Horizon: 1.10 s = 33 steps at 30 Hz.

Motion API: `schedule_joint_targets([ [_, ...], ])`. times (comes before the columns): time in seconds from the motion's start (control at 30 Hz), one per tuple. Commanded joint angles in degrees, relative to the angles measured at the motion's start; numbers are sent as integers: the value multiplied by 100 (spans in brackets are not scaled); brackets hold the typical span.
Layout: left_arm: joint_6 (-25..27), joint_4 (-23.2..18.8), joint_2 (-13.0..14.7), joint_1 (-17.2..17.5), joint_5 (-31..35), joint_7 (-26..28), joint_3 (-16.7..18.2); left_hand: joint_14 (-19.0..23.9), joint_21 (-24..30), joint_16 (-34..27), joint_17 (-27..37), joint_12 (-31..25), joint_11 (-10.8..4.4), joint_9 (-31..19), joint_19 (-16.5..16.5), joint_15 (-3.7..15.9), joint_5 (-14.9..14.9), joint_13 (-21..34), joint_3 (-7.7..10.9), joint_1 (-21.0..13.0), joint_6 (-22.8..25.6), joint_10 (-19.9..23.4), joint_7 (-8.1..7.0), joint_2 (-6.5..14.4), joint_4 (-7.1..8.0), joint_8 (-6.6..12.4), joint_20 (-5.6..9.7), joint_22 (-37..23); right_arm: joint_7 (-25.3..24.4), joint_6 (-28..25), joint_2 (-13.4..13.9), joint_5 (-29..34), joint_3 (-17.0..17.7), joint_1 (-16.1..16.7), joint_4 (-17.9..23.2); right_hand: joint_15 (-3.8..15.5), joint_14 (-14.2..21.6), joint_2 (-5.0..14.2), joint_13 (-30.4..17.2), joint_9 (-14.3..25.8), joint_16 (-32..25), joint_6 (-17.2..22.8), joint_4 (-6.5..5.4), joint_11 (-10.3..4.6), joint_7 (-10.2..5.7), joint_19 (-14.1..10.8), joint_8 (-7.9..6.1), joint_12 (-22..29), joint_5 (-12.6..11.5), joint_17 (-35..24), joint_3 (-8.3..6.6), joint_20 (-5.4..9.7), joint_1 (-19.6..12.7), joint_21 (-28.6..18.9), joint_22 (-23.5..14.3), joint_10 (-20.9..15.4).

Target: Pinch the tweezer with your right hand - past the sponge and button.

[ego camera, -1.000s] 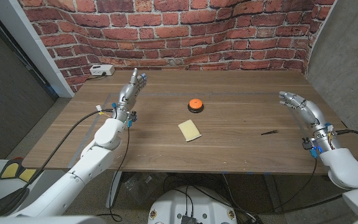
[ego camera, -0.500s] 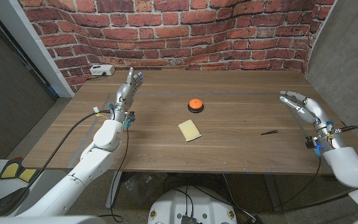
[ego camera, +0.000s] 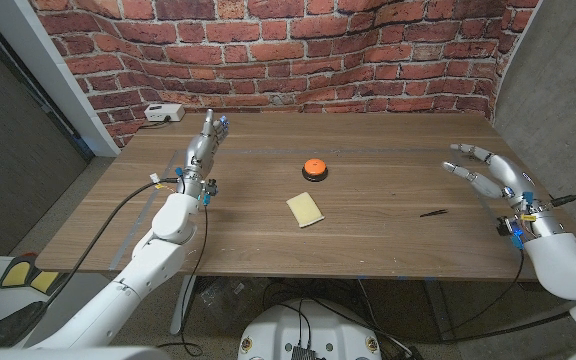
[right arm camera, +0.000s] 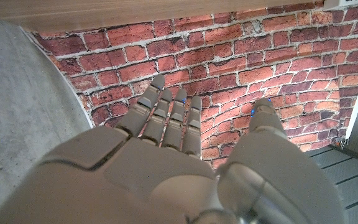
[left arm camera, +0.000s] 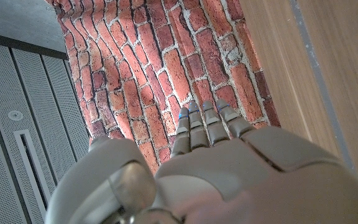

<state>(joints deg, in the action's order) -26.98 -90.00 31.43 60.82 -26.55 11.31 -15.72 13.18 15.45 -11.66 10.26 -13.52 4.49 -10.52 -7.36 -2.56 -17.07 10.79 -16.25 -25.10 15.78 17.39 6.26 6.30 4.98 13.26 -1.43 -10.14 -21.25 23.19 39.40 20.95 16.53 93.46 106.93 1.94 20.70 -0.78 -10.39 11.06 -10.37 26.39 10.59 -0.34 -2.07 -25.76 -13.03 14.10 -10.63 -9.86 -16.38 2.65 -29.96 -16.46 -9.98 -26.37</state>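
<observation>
One thin dark tweezer [ego camera: 433,212] lies on the desk near its right edge, well apart from the yellow sponge [ego camera: 305,208] and the orange button [ego camera: 313,168] in the middle. Its long axis runs almost along the front edge of the desk, with the right end a little farther back; which end is the tips I cannot tell, it is too small. Nothing of the task looks done: the tweezer is untouched. The right hand [ego camera: 486,173] hovers beyond it, toward the right edge, fingers spread and holding nothing, so reaching down and pinching are left. The left hand [ego camera: 208,143] is held level near the left edge, fingers straight, also holding nothing.
</observation>
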Motion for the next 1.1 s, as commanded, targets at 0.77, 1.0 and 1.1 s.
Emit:
schedule_joint_targets([
  [0.77, -186, 227, -134, -56, -52, -32, 17, 83, -45, 20, 29, 27, -5, -22, -102, -14, 46, 21, -25, -15, 92, 96, 37, 33, -15, -10, -18, -13, 1027, -2352, 622, 1576, -23, 288, 1118, -74, -596, -173, -3, 47, 81, 473, -112, -390, -467, 394, -43, -204, -109, -25, -195, 161, -1120, 392, -39, 197],
  [1.0, -203, 284, -185, -59, -96, -52, -9, 89, -55, 22, 29, 36, -6, -22, -108, -11, 51, 21, -27, -19, 107, 98, 32, 38, -12, -15, -24, -13, 1371, -2510, 865, 1584, 9, 305, 1181, -200, -976, -161, -8, 50, 80, 398, -149, -300, -526, 642, 41, -299, -117, -29, -182, 119, -1218, 505, -42, 517],
  [1.1, -200, 283, -197, -50, -101, -39, -12, 92, -58, 22, 29, 39, 0, -22, -111, -15, 53, 22, -27, -20, 110, 98, 34, 39, -11, -17, -23, -14, 1463, -2540, 942, 1622, 42, 321, 1200, -216, -1014, -150, -9, 51, 73, 379, -142, -314, -568, 689, 56, -315, -125, -27, -193, 112, -1262, 520, -43, 587],
])
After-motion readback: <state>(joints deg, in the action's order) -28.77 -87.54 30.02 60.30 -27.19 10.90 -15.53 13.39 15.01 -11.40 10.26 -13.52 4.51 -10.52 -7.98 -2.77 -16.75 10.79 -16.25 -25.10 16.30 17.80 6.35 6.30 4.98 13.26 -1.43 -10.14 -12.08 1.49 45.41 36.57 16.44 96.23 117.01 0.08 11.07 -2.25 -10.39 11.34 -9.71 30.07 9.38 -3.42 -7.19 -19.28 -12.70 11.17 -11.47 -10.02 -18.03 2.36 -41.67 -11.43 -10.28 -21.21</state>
